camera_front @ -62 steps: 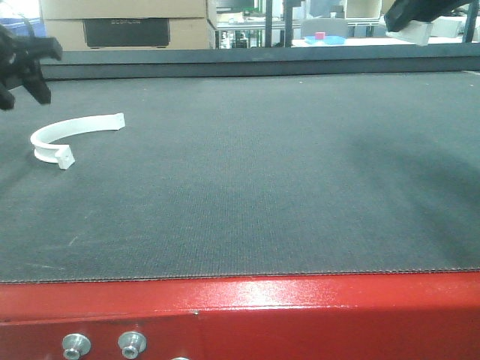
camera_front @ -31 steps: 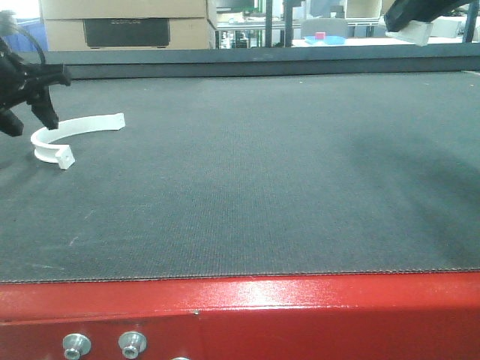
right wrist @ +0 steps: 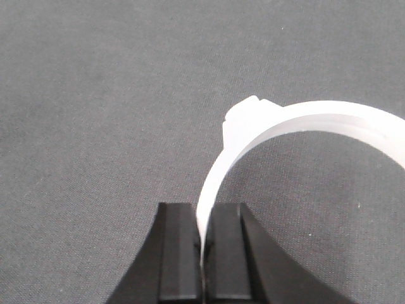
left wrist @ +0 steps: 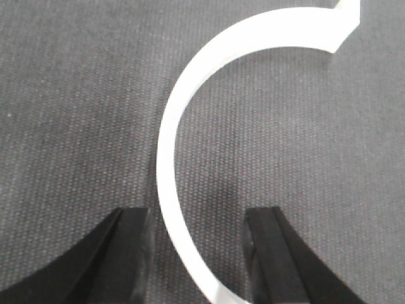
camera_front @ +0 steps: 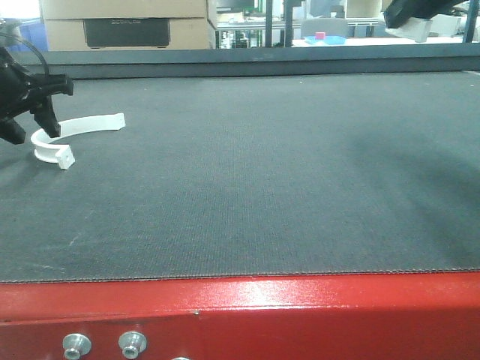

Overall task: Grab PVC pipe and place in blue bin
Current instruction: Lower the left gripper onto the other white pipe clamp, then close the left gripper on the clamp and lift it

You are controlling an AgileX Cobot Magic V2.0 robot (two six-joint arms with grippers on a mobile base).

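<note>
We've got the left end effector (left wrist: 198,253) spread open, its black fingers (left wrist: 130,253) sitting either side of the curved white PVC pipe (left wrist: 190,126) without pinching it. The pipe lies flat on the dark tabletop (camera_front: 262,187) at the left edge of the front view. Top right, the right end effector (right wrist: 202,253) is clamped on a second PVC piece (right wrist: 304,120), up off the tabletop

Your left end effector (left wrist: 199,253) straddles the pipe piece (left wrist: 166,145) lying on the counter (camera_front: 262,172), one finger on each side. Well apart, your right end effector (right wrist: 201,253) has a second pipe piece (right wrist: 304,117) between its fingers, extending ahead.
</note>
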